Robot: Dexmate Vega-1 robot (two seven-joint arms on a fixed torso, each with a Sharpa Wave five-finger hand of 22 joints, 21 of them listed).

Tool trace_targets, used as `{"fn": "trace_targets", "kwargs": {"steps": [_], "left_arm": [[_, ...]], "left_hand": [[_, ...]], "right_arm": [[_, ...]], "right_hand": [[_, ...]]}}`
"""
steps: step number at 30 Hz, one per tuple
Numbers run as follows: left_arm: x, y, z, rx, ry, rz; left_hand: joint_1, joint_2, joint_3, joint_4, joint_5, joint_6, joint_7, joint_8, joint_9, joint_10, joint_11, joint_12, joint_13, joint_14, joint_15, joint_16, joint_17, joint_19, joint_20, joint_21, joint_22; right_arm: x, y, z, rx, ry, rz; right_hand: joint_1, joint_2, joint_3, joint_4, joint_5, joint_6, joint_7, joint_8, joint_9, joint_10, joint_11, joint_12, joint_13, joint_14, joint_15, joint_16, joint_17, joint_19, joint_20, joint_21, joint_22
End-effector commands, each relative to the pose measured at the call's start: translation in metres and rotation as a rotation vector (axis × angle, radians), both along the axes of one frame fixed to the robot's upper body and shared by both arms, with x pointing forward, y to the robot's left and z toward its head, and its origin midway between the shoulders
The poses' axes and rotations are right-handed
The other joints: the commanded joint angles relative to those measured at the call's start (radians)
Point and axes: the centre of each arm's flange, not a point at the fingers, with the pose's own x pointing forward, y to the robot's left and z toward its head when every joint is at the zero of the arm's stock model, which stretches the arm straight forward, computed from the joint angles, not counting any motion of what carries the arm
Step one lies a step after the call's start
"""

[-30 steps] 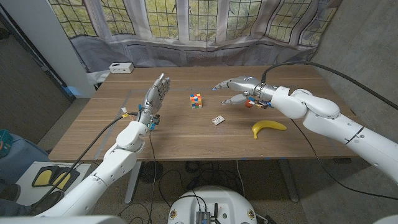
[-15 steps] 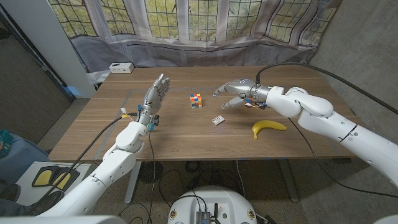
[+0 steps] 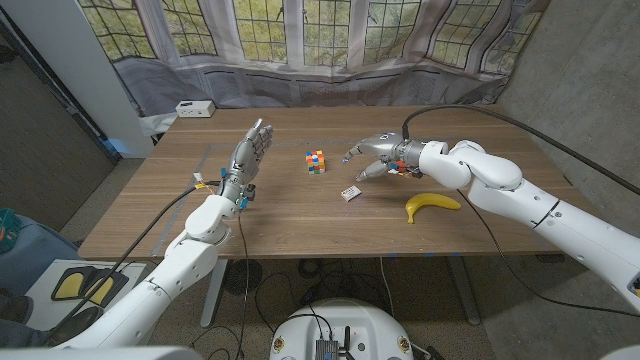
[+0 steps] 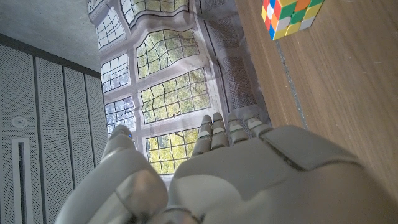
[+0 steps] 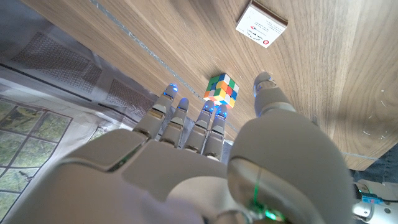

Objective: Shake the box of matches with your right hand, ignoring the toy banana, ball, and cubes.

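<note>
The small white box of matches (image 3: 350,193) lies on the wooden table (image 3: 300,225) near its middle; in the right wrist view the box of matches (image 5: 261,25) shows its printed label. My right hand (image 3: 375,155) hovers just behind and to the right of the box, fingers spread and empty, not touching it. My left hand (image 3: 250,152) stands raised over the table's left part, fingers apart and pointing level toward the windows, holding nothing. The right wrist view has my right hand (image 5: 205,168) above the tabletop with its fingers (image 5: 186,121) reaching toward the colour cube.
A colour cube (image 3: 316,161) sits left of the right hand and appears as a colour cube (image 4: 291,15) and a colour cube (image 5: 221,90) in both wrist views. A yellow toy banana (image 3: 431,204) lies right of the box. A white device (image 3: 194,108) rests at the far left corner.
My right hand has moved down, closing on the box of matches. The left hand and the objects on the table have stayed put.
</note>
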Motion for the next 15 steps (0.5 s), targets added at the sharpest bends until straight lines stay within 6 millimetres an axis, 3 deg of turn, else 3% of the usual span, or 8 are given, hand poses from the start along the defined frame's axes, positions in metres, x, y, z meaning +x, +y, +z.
{"fn": "trace_targets", "kwargs": {"steps": [1, 15], "left_arm": [[0.0047, -0.0032, 0.0011, 0.011, 0.006, -0.011], [0.0042, -0.0025, -0.0021, 0.0, 0.007, -0.015]], "left_hand": [[0.009, -0.005, 0.005, 0.001, -0.001, 0.009, 0.002, 0.006, 0.003, 0.009, 0.006, 0.007, 0.003, 0.006, 0.001, 0.007, 0.004, -0.004, 0.002, 0.004, 0.006], [0.008, -0.005, 0.004, 0.002, -0.001, 0.013, 0.005, 0.006, 0.003, 0.013, 0.006, 0.008, 0.003, 0.008, 0.003, 0.007, 0.004, -0.005, 0.002, 0.004, 0.006]], "right_arm": [[0.0115, 0.002, -0.0112, -0.054, 0.021, -0.068], [0.0172, 0.0108, -0.0209, -0.096, 0.032, -0.082]], "right_hand": [[0.003, -0.01, -0.007, 0.002, 0.0, -0.012, 0.003, -0.008, 0.004, -0.005, -0.005, -0.005, 0.0, -0.001, 0.003, -0.006, -0.001, 0.003, 0.011, 0.006, 0.004], [-0.003, -0.016, -0.015, 0.005, 0.0, -0.009, -0.005, -0.008, 0.004, -0.001, -0.015, -0.005, 0.0, 0.009, 0.008, -0.004, -0.002, 0.015, 0.017, 0.009, 0.005]]}}
